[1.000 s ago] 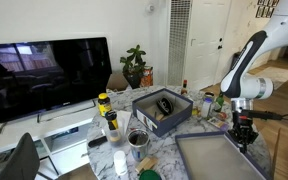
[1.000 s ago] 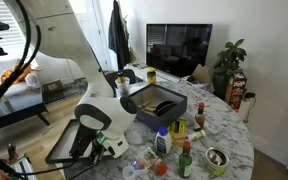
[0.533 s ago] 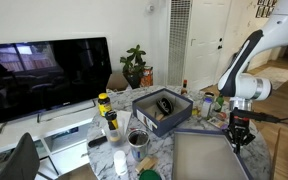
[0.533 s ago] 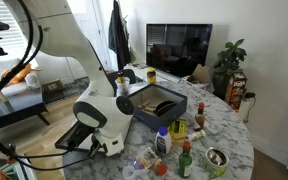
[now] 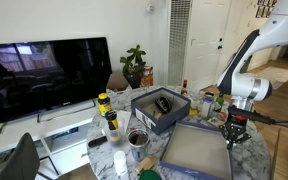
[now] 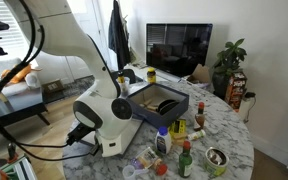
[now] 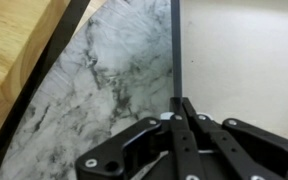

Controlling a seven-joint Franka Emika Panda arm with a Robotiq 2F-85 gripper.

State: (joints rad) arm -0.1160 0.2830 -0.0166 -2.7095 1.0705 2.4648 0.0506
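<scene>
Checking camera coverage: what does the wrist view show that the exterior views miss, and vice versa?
Wrist view only: close up, the black gripper shut on the dark rim of the flat grey tray. Exterior views only: the black television, the dark blue box, the green potted plant. Both: gripper, tray and grey-veined marble tabletop.

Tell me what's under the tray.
The marble table shows beside the tray, whose rim the gripper clamps. Anything lying beneath the tray is covered.
</scene>
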